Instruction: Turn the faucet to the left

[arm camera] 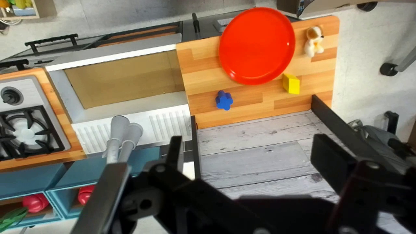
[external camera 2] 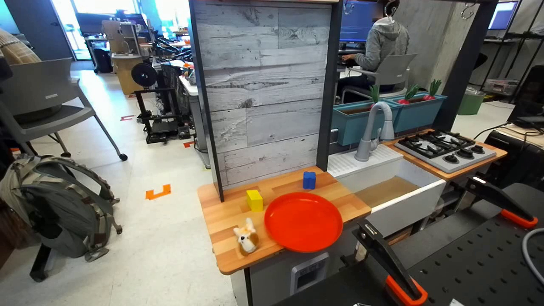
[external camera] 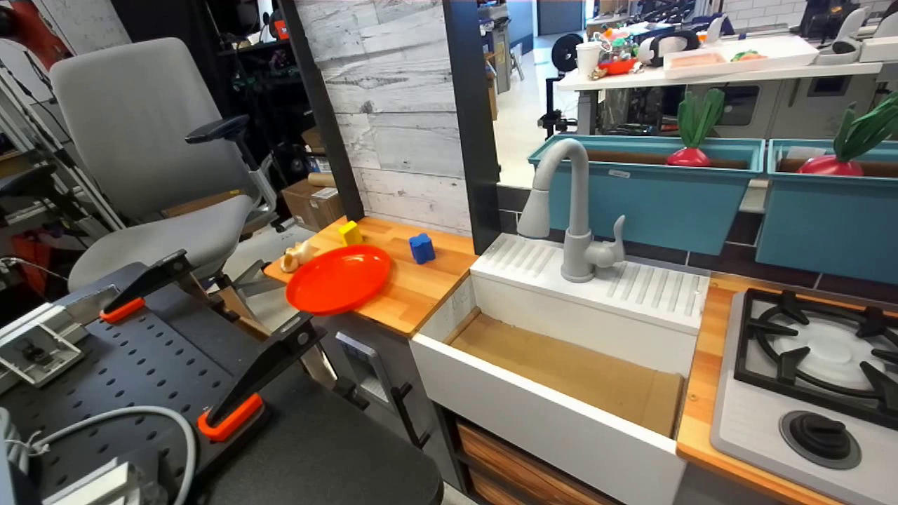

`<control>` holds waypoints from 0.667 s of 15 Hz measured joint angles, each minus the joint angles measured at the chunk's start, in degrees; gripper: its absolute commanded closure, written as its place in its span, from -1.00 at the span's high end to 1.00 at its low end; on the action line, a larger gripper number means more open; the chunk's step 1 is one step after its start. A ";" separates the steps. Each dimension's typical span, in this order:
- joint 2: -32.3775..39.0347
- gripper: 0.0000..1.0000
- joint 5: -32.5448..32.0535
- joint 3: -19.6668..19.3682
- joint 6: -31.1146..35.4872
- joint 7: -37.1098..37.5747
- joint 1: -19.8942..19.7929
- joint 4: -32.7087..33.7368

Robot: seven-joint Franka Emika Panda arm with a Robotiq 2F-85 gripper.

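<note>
The grey faucet (external camera: 579, 200) stands upright on the white ledge behind the sink and also shows in an exterior view (external camera 2: 367, 131). Its arched spout ends in a conical head, and a small lever sits on its base. In the wrist view the faucet (arm camera: 120, 126) is seen from above, left of the fingers, with its upper part partly hidden behind the left finger. My gripper (arm camera: 248, 143) is open and empty, its dark fingers wide apart in front of the white wood-pattern panel and apart from the faucet. The gripper and arm are out of view in both exterior views.
The white sink (external camera: 533, 400) lies before the faucet, the stove (external camera: 729, 414) beside it. Teal planters (external camera: 645, 203) stand behind. A dark post (external camera: 470, 126) borders the panel. A red plate (external camera: 340, 279), blue block (external camera: 421, 249), yellow block (external camera: 350, 233) and toy dog (external camera 2: 246, 240) sit on the counter.
</note>
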 measured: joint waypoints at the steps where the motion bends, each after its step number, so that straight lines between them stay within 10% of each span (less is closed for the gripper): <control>1: 2.58 1.00 -0.06 -0.70 1.05 -0.53 -0.59 1.37; 10: 30.87 1.00 0.75 -5.46 3.76 -4.48 -5.22 21.43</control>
